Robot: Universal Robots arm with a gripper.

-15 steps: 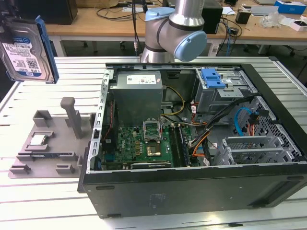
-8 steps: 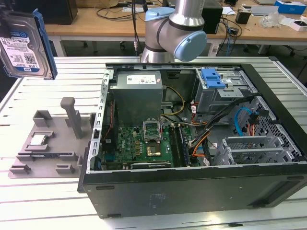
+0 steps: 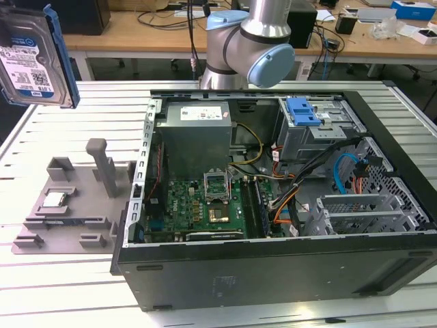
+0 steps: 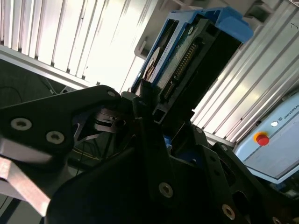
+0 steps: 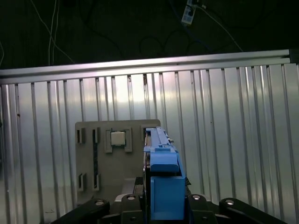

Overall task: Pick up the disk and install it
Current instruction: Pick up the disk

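Pincer (image 5: 163,203) holds the disk (image 3: 31,58) clear, high above the table (image 3: 68,287).

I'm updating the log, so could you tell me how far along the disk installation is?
Pickup looks done: the disk is lifted clear of the grey fixture, clamped in the gripper. In hand: it hangs at the exterior view's left, outside the open computer case. Left: the install, as the disk is not yet in the case's drive cage.

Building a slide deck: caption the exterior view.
The disk held high above the grey fixture, beside the open computer case.
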